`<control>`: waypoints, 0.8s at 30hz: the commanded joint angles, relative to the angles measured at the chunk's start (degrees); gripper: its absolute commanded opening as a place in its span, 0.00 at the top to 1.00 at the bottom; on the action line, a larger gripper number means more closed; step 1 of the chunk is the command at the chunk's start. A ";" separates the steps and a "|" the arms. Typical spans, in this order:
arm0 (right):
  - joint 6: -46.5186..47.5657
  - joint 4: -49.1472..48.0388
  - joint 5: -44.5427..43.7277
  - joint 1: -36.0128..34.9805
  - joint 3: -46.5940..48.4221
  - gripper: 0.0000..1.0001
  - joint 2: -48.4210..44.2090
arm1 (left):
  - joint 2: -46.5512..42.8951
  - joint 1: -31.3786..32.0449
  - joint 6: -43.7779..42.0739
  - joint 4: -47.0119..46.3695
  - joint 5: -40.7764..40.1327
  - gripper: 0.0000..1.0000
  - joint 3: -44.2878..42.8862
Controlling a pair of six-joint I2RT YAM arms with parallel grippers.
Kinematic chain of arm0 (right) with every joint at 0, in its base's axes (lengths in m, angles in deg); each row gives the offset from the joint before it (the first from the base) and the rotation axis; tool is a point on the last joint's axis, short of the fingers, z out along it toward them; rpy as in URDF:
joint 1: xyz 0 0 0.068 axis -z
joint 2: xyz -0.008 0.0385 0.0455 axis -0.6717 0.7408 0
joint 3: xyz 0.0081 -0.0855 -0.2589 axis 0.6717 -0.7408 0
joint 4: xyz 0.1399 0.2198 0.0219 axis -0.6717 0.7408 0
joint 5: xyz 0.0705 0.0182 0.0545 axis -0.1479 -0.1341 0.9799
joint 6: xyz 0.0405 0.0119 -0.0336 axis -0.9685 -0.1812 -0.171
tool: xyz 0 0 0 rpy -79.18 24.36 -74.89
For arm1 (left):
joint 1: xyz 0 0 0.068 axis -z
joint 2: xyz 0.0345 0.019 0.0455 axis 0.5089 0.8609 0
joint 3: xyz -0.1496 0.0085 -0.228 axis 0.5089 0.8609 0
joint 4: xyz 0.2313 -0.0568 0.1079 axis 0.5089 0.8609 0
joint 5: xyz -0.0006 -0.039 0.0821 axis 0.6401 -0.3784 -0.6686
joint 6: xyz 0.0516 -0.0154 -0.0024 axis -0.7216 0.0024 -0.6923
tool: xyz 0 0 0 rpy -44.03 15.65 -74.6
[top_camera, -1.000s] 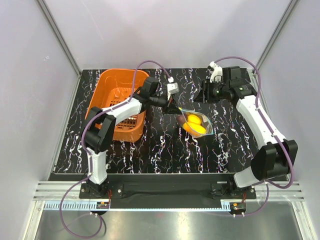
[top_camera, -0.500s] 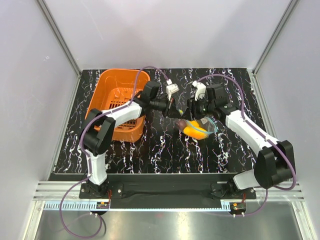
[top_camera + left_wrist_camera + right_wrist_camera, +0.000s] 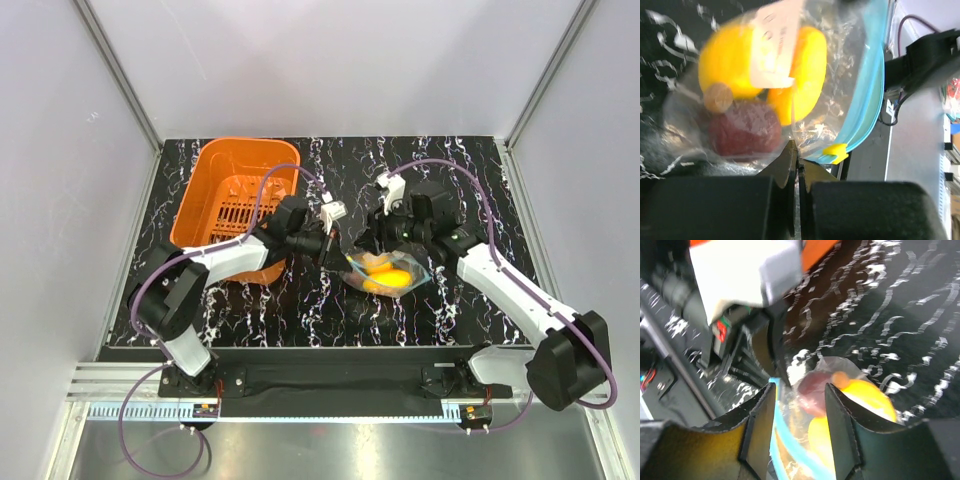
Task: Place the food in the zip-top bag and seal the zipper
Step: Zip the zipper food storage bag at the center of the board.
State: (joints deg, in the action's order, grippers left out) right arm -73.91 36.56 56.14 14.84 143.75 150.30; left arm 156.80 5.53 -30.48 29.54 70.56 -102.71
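Note:
The clear zip-top bag (image 3: 386, 273) lies mid-table and holds the food: yellow-orange pieces (image 3: 730, 65) and a dark reddish-purple piece (image 3: 742, 127). Its light-blue zipper (image 3: 872, 105) carries a yellow slider (image 3: 835, 151) at the end nearest my left gripper. My left gripper (image 3: 340, 256) is shut on the bag's edge (image 3: 797, 155) beside the slider. My right gripper (image 3: 385, 238) is open and hovers over the bag's mouth. In the right wrist view the zipper (image 3: 785, 440) and the dark piece (image 3: 812, 385) show between its fingers (image 3: 757, 425); I cannot tell whether they touch the bag.
An orange slotted basket (image 3: 215, 175) stands at the back left, close behind my left arm. The black marbled table (image 3: 300, 310) runs to side walls left and right. Both arms meet over the bag, with cables looping above them.
Both grippers and the bag moved toward the near edge. The right gripper swung from the back right down over the bag's mouth. The left gripper stayed shut on the bag.

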 commanded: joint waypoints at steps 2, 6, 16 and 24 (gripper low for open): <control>2.39 -4.14 5.26 -2.44 -2.24 0.48 -2.00 | -4.09 -0.08 -0.35 -2.29 -0.98 1.00 -0.91; 5.03 -3.97 5.36 -5.33 -3.21 0.48 -2.27 | -3.48 -0.08 0.27 -1.94 -0.28 1.00 -2.40; 7.58 -2.82 1.48 -7.45 -1.71 0.63 0.80 | -2.33 -0.08 -1.05 -0.18 0.42 1.00 -4.17; 6.79 -5.46 -0.61 -7.45 -1.72 0.91 1.77 | -2.16 -0.08 -2.54 1.05 0.69 1.00 -4.08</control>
State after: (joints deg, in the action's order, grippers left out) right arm -67.42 34.20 57.69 8.07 140.23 151.00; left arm 154.72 5.53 -31.46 31.84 70.47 -104.79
